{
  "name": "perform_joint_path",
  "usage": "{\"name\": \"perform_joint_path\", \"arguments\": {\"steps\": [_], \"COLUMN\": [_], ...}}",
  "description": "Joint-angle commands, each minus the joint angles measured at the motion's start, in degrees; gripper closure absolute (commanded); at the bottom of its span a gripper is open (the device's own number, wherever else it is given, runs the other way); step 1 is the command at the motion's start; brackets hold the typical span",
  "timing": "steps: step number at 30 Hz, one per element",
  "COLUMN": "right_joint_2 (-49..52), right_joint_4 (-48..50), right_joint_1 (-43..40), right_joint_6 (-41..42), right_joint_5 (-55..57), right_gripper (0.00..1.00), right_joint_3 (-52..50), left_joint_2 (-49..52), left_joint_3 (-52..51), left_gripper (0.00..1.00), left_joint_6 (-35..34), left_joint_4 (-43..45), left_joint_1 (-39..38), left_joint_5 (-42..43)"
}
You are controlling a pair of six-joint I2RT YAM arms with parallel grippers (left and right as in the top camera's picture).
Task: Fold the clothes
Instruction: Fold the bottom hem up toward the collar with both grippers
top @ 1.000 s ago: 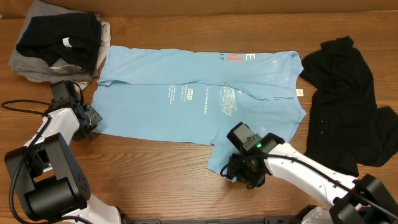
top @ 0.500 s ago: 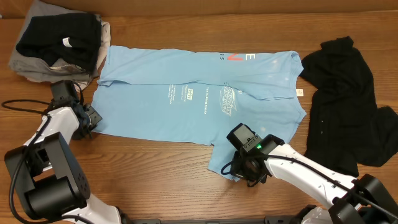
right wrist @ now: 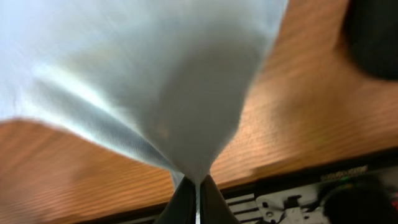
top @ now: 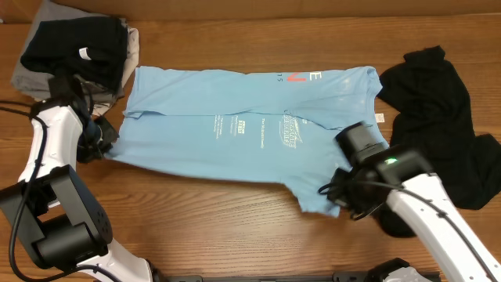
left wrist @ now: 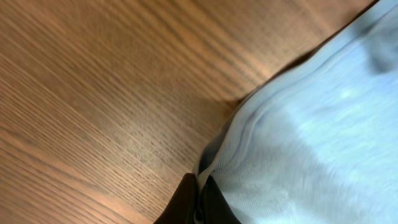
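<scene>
The light blue T-shirt (top: 235, 133) lies spread across the middle of the table (top: 196, 227), nearer the far edge. Its long axis runs left to right, and its red and white lettering faces up.

We record the left gripper (top: 100, 146) with its fingers together, clamped on the shirt's near left corner, close to the table's left edge. In the left wrist view the hem bunches right at the fingertips, with bare wood beside it.

The right gripper (top: 338, 197) also has its fingers together, clamped on the shirt's near right corner, toward the near edge. In the right wrist view the cloth forms a cone that narrows into the closed fingers.

Between the two grips the near hem runs in a shallow slant.

The black garment (top: 438, 117) lies crumpled by the right edge, just beside the shirt's right end.

A stack of dark and grey clothes (top: 74, 51) sits at the far left corner, beside the shirt's far left corner.
</scene>
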Motion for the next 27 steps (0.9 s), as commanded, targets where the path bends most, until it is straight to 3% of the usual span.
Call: {"name": "perform_joint_path", "arguments": {"steps": [1,8,19,27], "right_joint_2": [0.31,7.52,18.69,23.39], "right_joint_4": [0.85,11.52,22.03,29.46], "right_joint_1": [-4.94,-11.58,-20.44,-22.05], "right_joint_6": [-10.75,-20.41,-28.17,-32.28], "right_joint_5": [-0.66,-0.63,-0.63,-0.61], "right_gripper": [0.96,0.96,0.96,0.96], "right_joint_3": [4.42,4.7,12.79,13.6], "left_joint_2": [-1.46,-1.46,-1.25,-0.68], "left_joint_3": [1.36,1.33,1.29,1.29], "left_gripper": [0.96,0.96,0.96,0.96], "left_joint_6": [1.88,1.86,1.84,1.88], "left_joint_4": [-0.07,2.62,11.85,16.98], "left_joint_1": [0.17,0.09,-4.72,-9.38], "left_joint_5": [-1.4,-1.18,-0.52,-1.46]}}
